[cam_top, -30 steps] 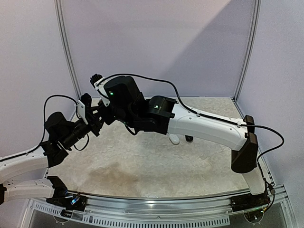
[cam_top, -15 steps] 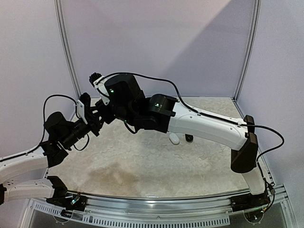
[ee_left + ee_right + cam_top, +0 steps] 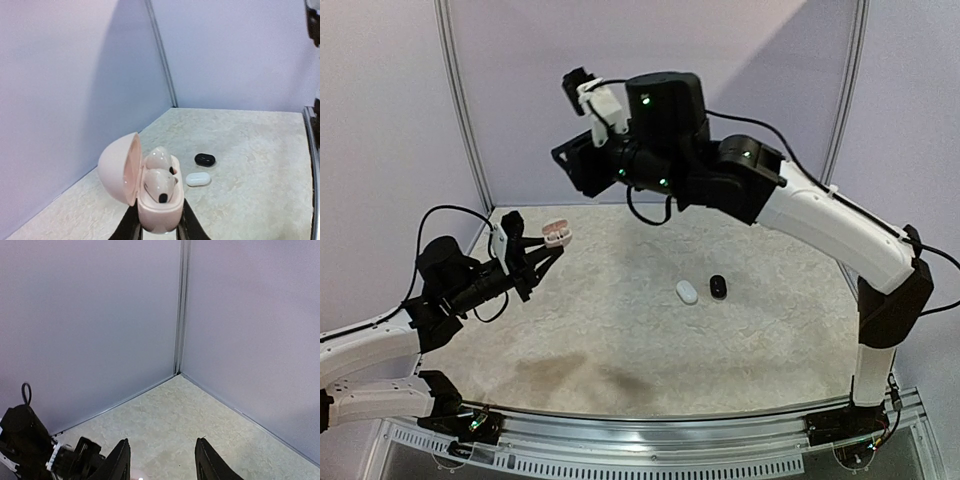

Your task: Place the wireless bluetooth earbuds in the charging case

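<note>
My left tool (image 3: 157, 226) clamped the pink charging case (image 3: 154, 212) by its base, lower centre of the wrist view, lid open, two pale earbuds (image 3: 160, 181) seated inside. My right tool (image 3: 162, 460) hung spread and empty. Buds looked light, glossy, slippery: pinch gently across the body.

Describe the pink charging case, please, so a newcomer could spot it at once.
At the left side of the table, the left gripper holds the case above the surface. Unlike the white piece and black piece lying on the table, it is pink, lid open, with two pale earbuds inside.
</note>
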